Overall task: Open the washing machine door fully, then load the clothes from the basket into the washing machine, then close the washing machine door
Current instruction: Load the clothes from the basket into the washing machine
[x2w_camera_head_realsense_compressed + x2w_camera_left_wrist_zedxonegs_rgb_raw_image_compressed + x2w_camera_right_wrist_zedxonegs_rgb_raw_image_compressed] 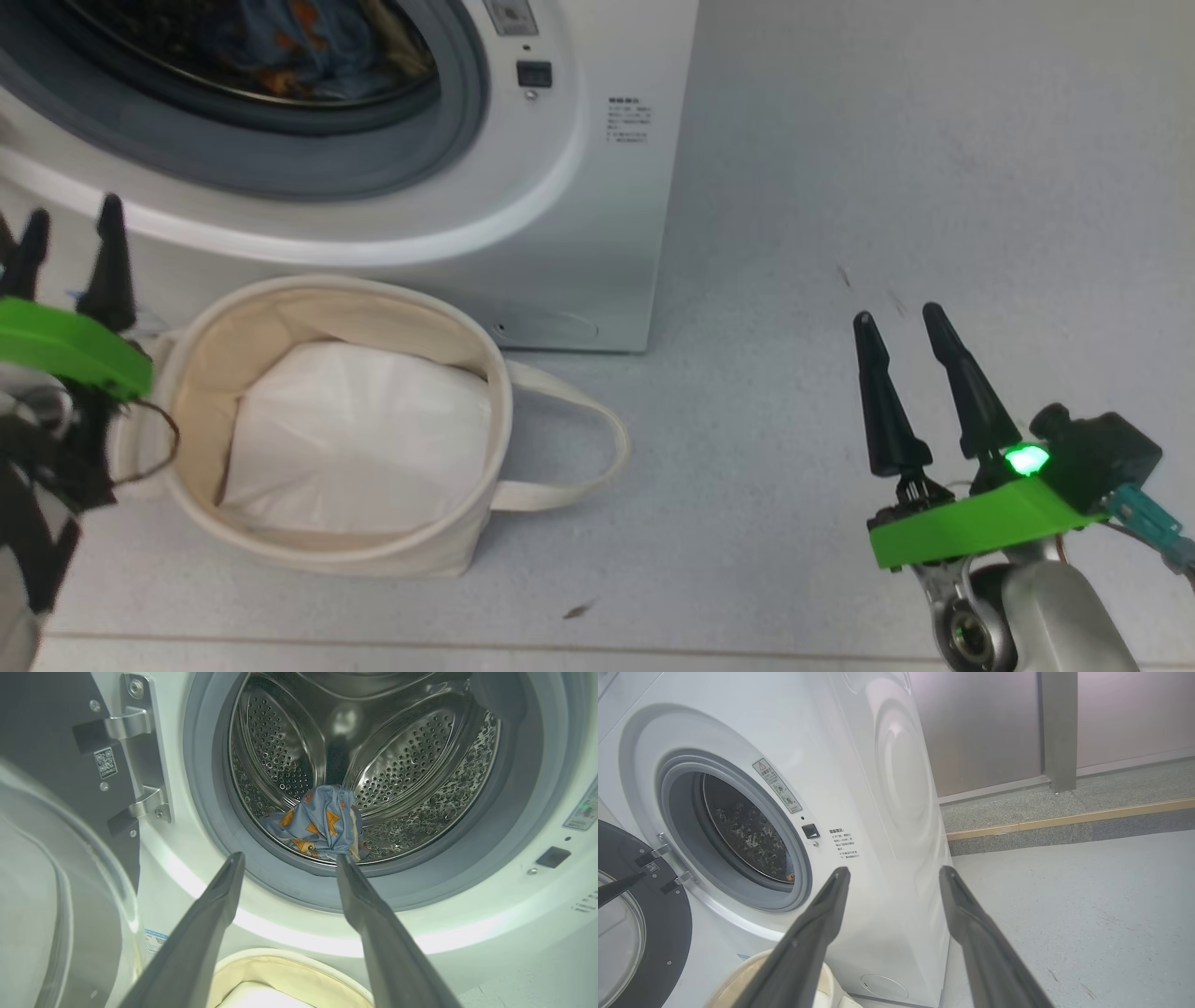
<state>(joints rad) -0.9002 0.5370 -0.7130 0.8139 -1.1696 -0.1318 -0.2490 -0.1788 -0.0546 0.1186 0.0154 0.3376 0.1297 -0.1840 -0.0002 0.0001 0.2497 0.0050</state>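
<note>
Now, light blue printed clothes (317, 826): at near lip of steel drum (411, 756), in white washing machine (467, 933).
Left claw (287, 858), right claw (894, 872): both wide, empty.
Risk: black-rimmed round door (668, 952), open at left, may pinch cloth on grey gasket (205, 788).

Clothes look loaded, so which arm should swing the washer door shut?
Left, probably. The washing machine door stands open on the left, beside the open left gripper; the right gripper hovers over floor far from it.

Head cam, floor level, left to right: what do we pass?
left gripper → basket → loop handle → right gripper
</note>
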